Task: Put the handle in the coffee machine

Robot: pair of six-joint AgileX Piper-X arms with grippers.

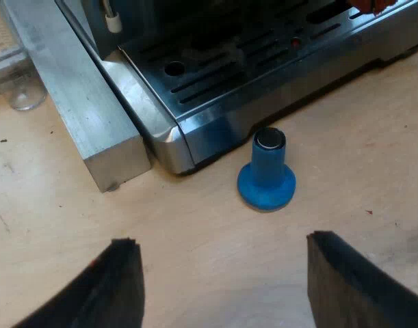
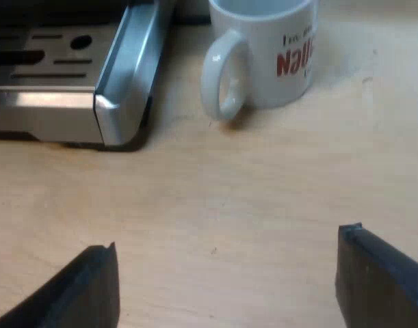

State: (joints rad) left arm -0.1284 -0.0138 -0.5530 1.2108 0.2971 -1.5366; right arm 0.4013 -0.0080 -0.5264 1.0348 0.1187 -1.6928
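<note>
Pale wooden table [image 1: 195, 225] lies under both arms.

Left gripper [image 1: 222, 247]: fingers spread wide, nothing between them, hanging over bare wood. Just beyond it a blue tamper [image 1: 267, 171] stands upright on the table, near the front edge of the coffee machine [image 1: 215, 123] but apart from it. The slotted drip tray [image 1: 263, 61] lies behind that edge. A red tip [image 1: 371, 5] shows at the machine's front above the tray; whether it is the end of the handle cannot be told, as the rest is cut off. A metal bar [image 1: 79, 102] lies against the machine's side, with a clear glass [image 1: 24, 92] beyond it.

Right gripper [image 2: 226, 240]: fingers spread wide, empty, over bare wood. Farther off a white mug [image 2: 270, 55] with red lettering stands near the machine's corner.
</note>
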